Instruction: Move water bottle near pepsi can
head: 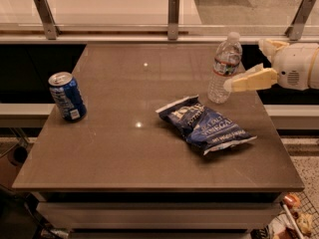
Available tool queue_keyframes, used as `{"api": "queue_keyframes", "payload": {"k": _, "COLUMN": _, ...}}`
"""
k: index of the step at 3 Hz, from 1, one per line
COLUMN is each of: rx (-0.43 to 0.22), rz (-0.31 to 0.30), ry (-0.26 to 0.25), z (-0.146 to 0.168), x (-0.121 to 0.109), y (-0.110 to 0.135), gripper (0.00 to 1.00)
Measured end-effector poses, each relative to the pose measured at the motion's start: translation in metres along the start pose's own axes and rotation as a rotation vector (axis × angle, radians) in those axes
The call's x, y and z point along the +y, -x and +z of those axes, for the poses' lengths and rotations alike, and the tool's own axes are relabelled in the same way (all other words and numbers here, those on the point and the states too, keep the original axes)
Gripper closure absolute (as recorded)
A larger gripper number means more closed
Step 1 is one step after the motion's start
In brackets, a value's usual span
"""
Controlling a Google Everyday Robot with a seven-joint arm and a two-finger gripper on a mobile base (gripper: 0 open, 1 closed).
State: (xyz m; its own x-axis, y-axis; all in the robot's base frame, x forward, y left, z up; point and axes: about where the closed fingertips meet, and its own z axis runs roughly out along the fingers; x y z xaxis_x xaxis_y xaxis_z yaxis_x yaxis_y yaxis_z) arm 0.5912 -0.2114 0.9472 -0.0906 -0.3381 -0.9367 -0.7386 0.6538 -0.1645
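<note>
The water bottle (225, 67), clear with a white cap and a red-and-white label band, stands upright at the table's far right. The pepsi can (67, 96), blue with a silver top, stands upright near the left edge, far from the bottle. My gripper (244, 64) comes in from the right at bottle height. It is open and empty. Its near cream finger (250, 80) reaches the front of the bottle's lower half, and the other finger (270, 47) is behind and to the right of the bottle.
A dark-blue chip bag (205, 123) lies flat on the brown table (129, 148), just in front of the bottle, between bottle and can. A glass rail with metal posts (173, 16) runs behind the table. Clutter sits on the floor at lower right (294, 218).
</note>
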Motion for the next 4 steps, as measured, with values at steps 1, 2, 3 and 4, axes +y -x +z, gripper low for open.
{"api": "queue_keyframes", "payload": {"k": 1, "rx": -0.037, "rz": 0.028, "ry": 0.010, "z": 0.014, "x": -0.008, "y": -0.007, "gripper": 0.00}}
{"api": "queue_keyframes", "payload": {"k": 2, "rx": -0.078, "rz": 0.053, "ry": 0.014, "z": 0.023, "x": -0.016, "y": -0.011, "gripper": 0.00}}
{"api": "queue_keyframes", "payload": {"k": 3, "rx": -0.108, "rz": 0.053, "ry": 0.020, "z": 0.029, "x": -0.019, "y": -0.006, "gripper": 0.00}}
{"api": "queue_keyframes", "payload": {"k": 4, "rx": -0.113, "rz": 0.039, "ry": 0.037, "z": 0.036, "x": -0.016, "y": 0.001, "gripper": 0.18}}
